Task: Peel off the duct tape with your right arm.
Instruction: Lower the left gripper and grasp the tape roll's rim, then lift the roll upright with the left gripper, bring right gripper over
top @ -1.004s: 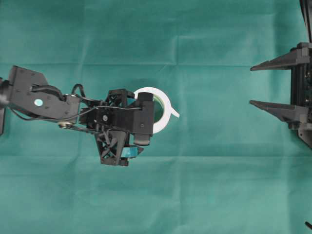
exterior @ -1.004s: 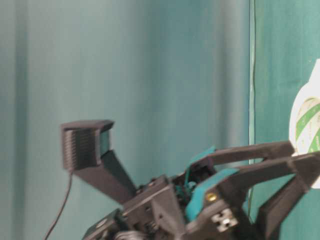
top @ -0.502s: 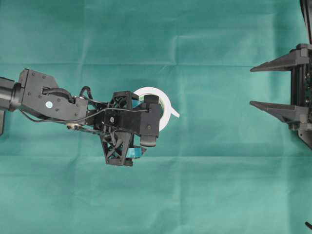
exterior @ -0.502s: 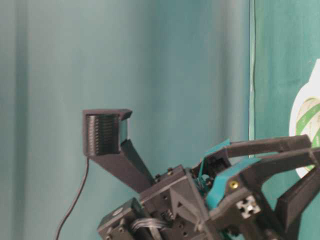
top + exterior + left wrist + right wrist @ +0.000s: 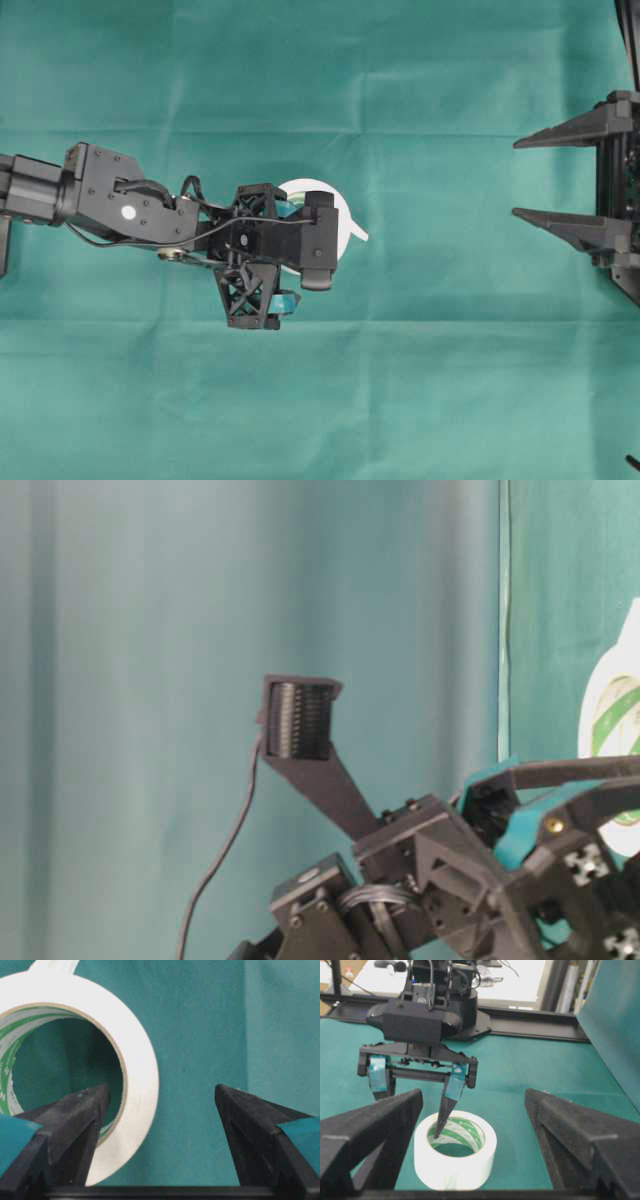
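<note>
Seen from overhead: a white roll of duct tape (image 5: 340, 215) lying flat near the middle of the green-covered table (image 5: 430, 400), well clear of every edge, with a short loose tab (image 5: 359, 234) poking out toward the right edge. Poised above the roll, the left gripper (image 5: 285, 252), reaching in from the left edge, jaws spread wide and holding nothing, teal strips showing on its fingers. Parked at the right edge, well apart from the roll, the right gripper (image 5: 560, 175), two plain black pointed fingers spread wide with nothing between them. From table level: the left arm's black wrist assembly (image 5: 440, 880) filling the lower part of the view against a teal backdrop, with a sliver of the roll and its green-printed core at the right border; contact there impossible to judge. From the left wrist camera: two black fingertips (image 5: 82, 1110) spread wide, one set inside the hole of the roll against the green-printed core, the other outside on bare cloth, so that the white wall of the roll sits between them, not yet squeezed. From the right wrist camera: the roll lying flat between the two spread black fingers (image 5: 375, 1120) in the foreground, but farther off, with one teal-taped finger of the left gripper dipping into the core from behind.
</note>
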### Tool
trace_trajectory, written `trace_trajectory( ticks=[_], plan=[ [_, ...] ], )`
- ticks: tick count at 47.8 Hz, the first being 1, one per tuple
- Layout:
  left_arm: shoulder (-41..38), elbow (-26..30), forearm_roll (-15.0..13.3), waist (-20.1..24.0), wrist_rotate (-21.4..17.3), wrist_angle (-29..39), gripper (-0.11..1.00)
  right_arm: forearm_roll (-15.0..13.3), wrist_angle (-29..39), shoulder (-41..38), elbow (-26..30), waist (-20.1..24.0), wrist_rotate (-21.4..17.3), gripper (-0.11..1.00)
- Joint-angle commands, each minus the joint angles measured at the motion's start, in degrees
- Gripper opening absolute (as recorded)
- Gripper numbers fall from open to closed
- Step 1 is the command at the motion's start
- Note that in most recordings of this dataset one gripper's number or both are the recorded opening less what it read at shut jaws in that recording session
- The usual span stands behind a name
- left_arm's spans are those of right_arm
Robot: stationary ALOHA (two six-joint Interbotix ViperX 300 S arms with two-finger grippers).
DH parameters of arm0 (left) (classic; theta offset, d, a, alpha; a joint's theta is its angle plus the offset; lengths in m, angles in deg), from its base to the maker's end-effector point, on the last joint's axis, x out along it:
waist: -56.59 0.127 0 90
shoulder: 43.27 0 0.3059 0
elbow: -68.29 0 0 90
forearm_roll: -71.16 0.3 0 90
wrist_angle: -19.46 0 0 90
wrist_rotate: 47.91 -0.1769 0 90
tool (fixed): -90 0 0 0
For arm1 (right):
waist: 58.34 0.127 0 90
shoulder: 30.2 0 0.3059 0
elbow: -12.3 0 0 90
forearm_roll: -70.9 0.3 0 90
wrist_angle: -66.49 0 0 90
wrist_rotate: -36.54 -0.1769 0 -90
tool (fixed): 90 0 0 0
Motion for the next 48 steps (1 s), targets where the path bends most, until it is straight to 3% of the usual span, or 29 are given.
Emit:
trace_trajectory(
  ticks=[1, 48],
  plan=[
    [0.35, 1.14, 0.09, 0.53, 0.09, -0.44, 0.84, 0.0, -0.79, -0.18, 0.53, -0.09, -0.09, 0.77],
    [-4.04, 1.14, 0.09, 1.58, 0.18, -3.25, 0.84, 0.0, -2.99, -0.18, -1.32, -0.09, -0.18, 0.76]
  ],
)
